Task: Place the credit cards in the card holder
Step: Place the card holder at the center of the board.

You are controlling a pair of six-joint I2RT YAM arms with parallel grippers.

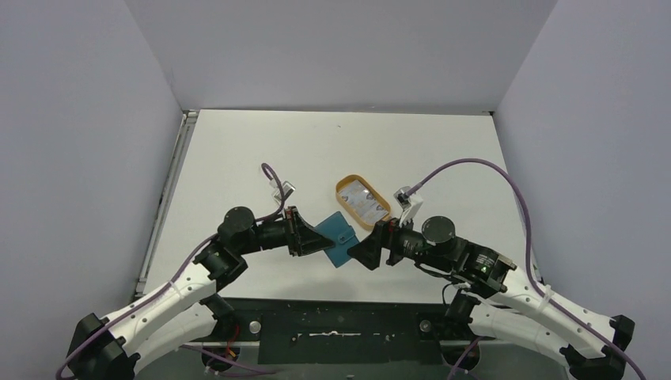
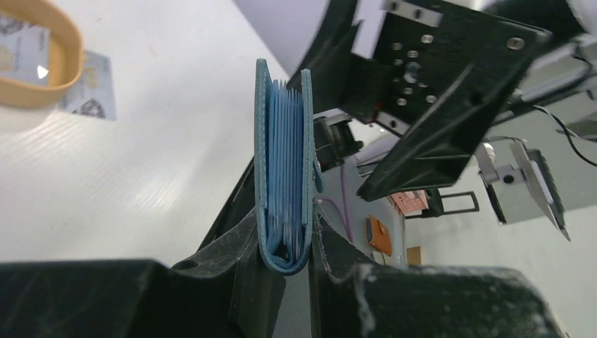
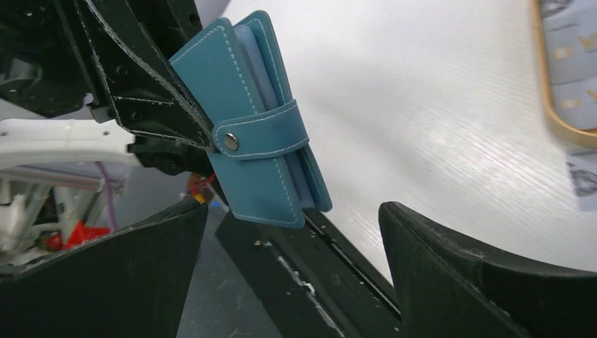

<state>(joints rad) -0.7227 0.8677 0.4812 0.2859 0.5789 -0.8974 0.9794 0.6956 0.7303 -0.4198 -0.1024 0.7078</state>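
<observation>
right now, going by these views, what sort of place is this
Probably a robotics lab test cell, not a home or shop: a white table boxed in by plain grey walls, with two cabled robot arms bolted at its near edge.

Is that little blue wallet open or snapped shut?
Shut: the card holder is folded closed, with its snap tab fastened across the open edge.

One card holder (image 3: 260,134), one tray (image 1: 339,190), two grippers, at least two credit cards (image 1: 364,203).
The single card holder sits between the left gripper (image 1: 315,237) fingers, and the one tray lies beyond the right gripper (image 1: 354,252) fingertips. One of the credit cards lies outside the tray's rim. Those inside overlap, so their number cannot be told.
</observation>
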